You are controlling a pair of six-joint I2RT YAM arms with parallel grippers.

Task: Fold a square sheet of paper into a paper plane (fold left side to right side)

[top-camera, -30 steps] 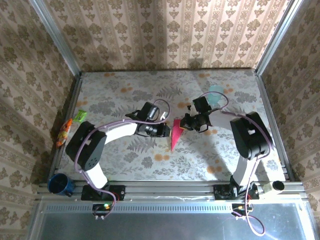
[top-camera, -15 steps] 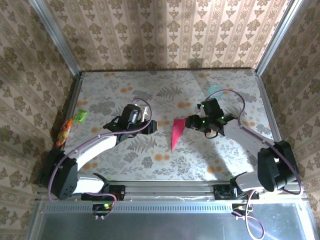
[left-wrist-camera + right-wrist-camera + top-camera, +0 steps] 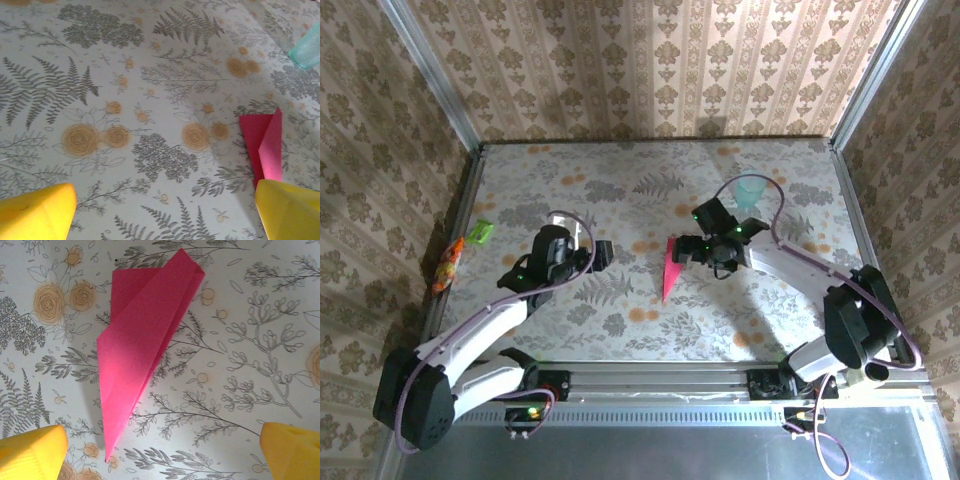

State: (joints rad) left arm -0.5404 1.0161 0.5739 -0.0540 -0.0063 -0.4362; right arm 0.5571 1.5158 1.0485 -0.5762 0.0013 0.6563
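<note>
My left claw and right claw gape empty, so the plane lies free on the tabletop, folding seemingly done.

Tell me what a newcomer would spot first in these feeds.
The magenta-red paper plane stands out, lying mid-table as a narrow dart with its tip toward the arm bases. The left gripper and right gripper flank it, both open, neither closed on it. A pale teal cup stands just beyond the right gripper, toward the back wall.
</note>
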